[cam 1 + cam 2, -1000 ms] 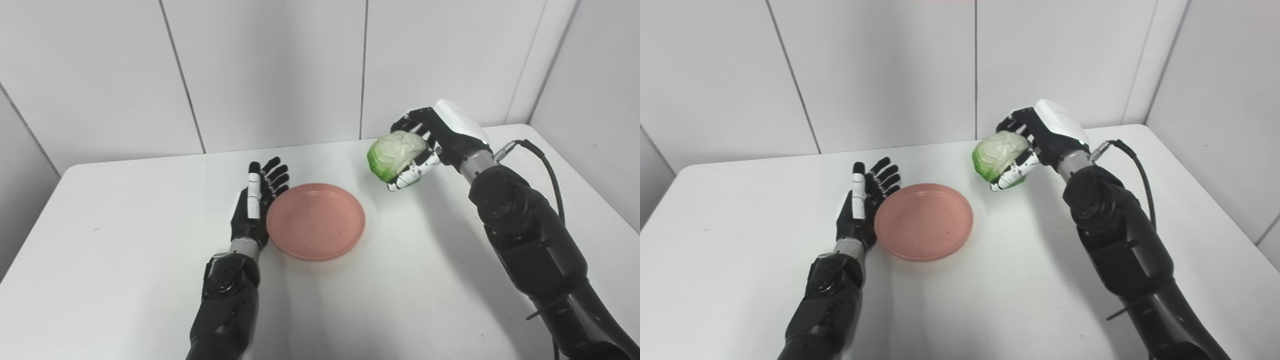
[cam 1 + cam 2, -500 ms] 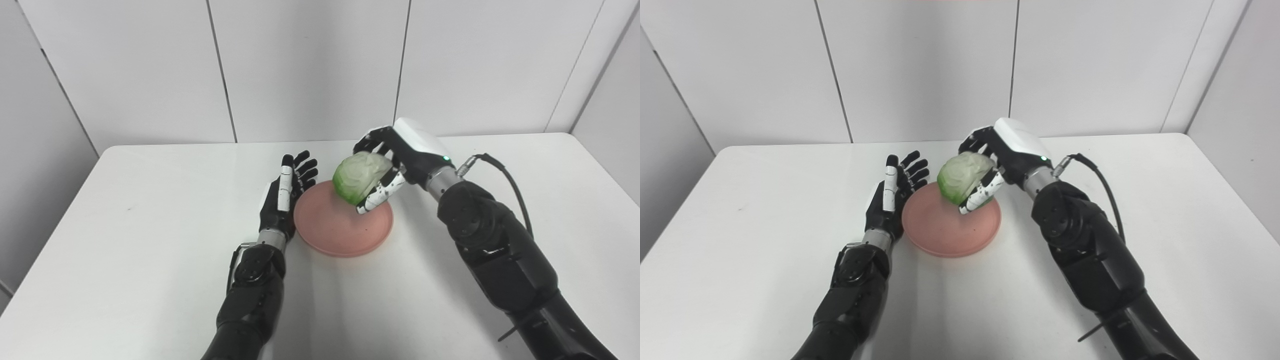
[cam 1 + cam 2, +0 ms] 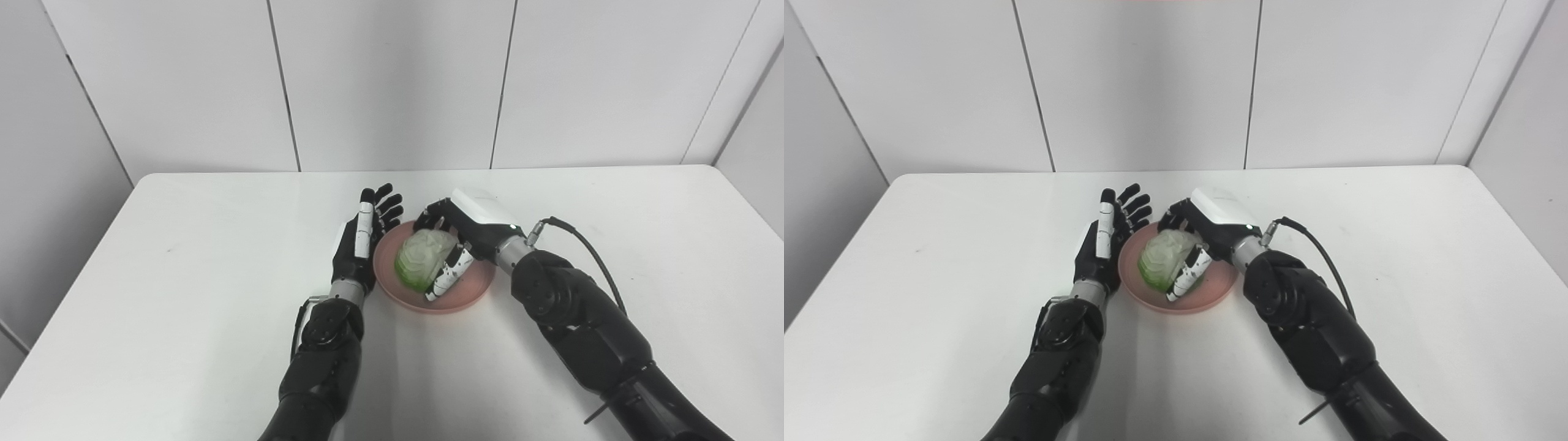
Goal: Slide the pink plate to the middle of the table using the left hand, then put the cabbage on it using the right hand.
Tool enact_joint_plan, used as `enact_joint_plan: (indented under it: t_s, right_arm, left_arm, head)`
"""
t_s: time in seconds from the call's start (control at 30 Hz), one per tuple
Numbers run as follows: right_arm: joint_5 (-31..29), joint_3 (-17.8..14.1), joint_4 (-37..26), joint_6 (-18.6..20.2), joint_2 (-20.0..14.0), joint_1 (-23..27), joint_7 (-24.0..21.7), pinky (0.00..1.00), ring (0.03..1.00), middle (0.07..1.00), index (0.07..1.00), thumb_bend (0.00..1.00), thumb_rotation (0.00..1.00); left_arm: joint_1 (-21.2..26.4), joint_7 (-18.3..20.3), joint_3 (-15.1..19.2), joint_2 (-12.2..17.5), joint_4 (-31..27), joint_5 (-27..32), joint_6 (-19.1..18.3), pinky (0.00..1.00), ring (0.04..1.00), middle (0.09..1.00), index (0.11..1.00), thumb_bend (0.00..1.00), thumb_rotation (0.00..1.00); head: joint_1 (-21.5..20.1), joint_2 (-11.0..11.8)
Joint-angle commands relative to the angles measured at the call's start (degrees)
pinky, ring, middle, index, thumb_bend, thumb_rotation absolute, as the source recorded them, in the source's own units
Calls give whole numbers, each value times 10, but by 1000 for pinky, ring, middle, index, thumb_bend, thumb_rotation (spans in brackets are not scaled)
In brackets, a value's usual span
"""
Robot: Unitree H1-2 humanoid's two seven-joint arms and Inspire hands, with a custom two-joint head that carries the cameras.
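Left eye view, right robot hand [image 3: 460, 240] clasping cabbage [image 3: 424, 266] over pink plate [image 3: 473, 290], left robot hand [image 3: 361, 241] open beside plate

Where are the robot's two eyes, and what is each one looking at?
Left eye view: on the head, looking down at the table; both arms and hands show, plate right of centre.
Right eye view: beside it, facing the same way; same arms, plate nearer centre.
Both share: the left hand open beside the plate, the right hand with fingers round the cabbage on the plate.
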State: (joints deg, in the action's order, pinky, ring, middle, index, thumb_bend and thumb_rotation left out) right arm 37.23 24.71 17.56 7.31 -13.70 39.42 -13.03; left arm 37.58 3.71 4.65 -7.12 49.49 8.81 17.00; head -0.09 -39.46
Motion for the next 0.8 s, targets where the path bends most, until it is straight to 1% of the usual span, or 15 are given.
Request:
enact_joint_plan:
  t_s: [0.0,0.03,0.2,0.27,0.43,0.5,0.53,0.57,0.6,0.67,0.7,0.73,0.77]
  right_arm:
    - [11,1,5,-28,1,35,20,274,352,407,513,522,0]
    - [17,4,14,-33,0,37,26,270,347,403,512,521,0]
    - [36,14,39,-48,-8,43,43,289,364,406,511,522,0]
    - [40,16,45,-53,-11,46,46,310,376,449,529,515,0]
    - [39,17,49,-66,-16,47,48,329,385,468,531,514,0]
    - [34,15,53,-78,-18,45,53,355,396,484,530,514,0]
    - [32,13,55,-84,-18,44,57,384,403,494,539,513,0]
    - [29,11,57,-91,-18,42,61,406,456,479,534,518,3]
    - [27,9,59,-99,-19,41,66,417,489,488,511,522,6]
    - [22,5,59,-114,-20,38,72,423,510,492,499,524,8]
    - [19,3,58,-121,-21,36,75,455,567,617,668,632,234]
    - [11,0,54,-125,-22,34,71,462,582,648,710,659,291]
    - [6,-2,52,-128,-22,32,67,510,647,720,783,702,407]
  left_arm:
    - [-3,-7,-4,-6,3,-5,2,850,855,848,834,786,1000]
    - [-1,-8,-4,-5,7,-7,2,848,853,844,830,807,1000]
    - [4,-4,-4,-3,8,-4,-1,856,853,841,827,816,1000]
    - [2,-4,-5,-3,3,-4,-4,848,849,833,819,807,1000]
    - [-2,-8,-6,-4,-8,-6,-13,850,852,838,821,807,1000]
    - [-1,-9,-6,-3,-5,-7,-11,848,849,834,819,807,1000]
    - [-2,-9,-7,-2,-4,-7,-11,846,850,834,819,810,1000]
    - [-2,-7,-6,-2,-4,-5,-10,846,850,834,820,811,1000]
    - [-2,-5,-6,-2,-4,-4,-10,851,853,838,823,810,1000]
    - [-2,-3,-4,-2,-6,0,-12,853,854,840,824,810,1000]
    - [-3,-3,-3,-3,-7,2,-13,841,848,836,820,806,1000]
    - [-3,-2,-2,-3,-9,4,-14,838,846,835,818,805,1000]
    - [-3,-1,-1,-4,-10,6,-15,836,846,833,819,801,1000]
  head:
    - [0,-2]
    - [0,-2]
    - [-2,-3]
    - [-4,-3]
    - [-4,-5]
    - [-4,-5]
    - [-4,-6]
    - [-4,-6]
    - [-4,-6]
    - [-4,-6]
    - [-4,-6]
    - [-6,-7]
    - [-6,-7]
